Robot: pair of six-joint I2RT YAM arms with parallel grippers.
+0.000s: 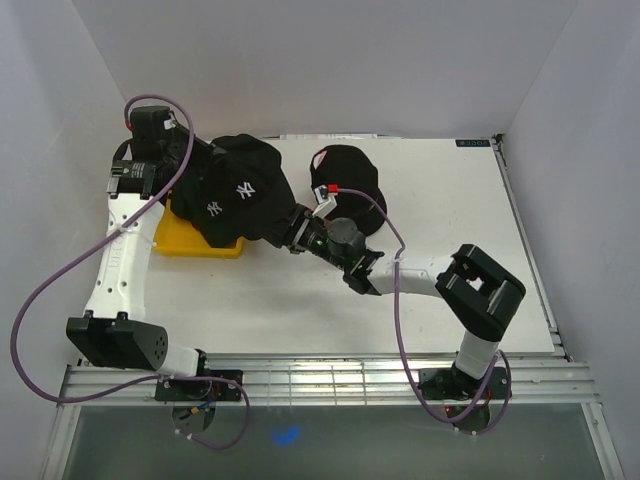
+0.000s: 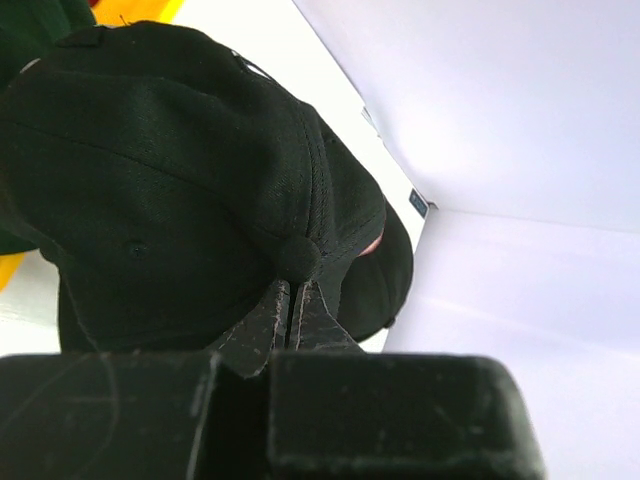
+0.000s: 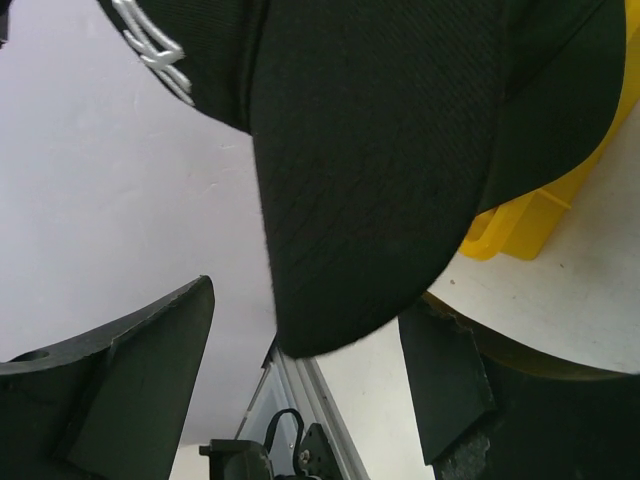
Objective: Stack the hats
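Over the yellow tray [image 1: 190, 243], a black hat [image 1: 255, 175] with a white logo is held in the air above a second black hat [image 1: 208, 222] that also has a white logo. My left gripper [image 1: 203, 163] [image 2: 290, 290] is shut on the top hat [image 2: 180, 170], pinching its fabric beside the crown button. My right gripper [image 1: 287, 228] [image 3: 308, 298] is open. The top hat's brim [image 3: 370, 190] hangs between its spread fingers without touching them. A third black hat [image 1: 350, 178] [image 2: 390, 275] lies on the table at the back centre, apart from both grippers.
A yellow tray corner [image 3: 525, 228] shows beyond the brim in the right wrist view. Dark green fabric [image 2: 25, 30] peeks out under the held hat. White walls close in the table at the back and on both sides. The right arm stretches across the middle of the table.
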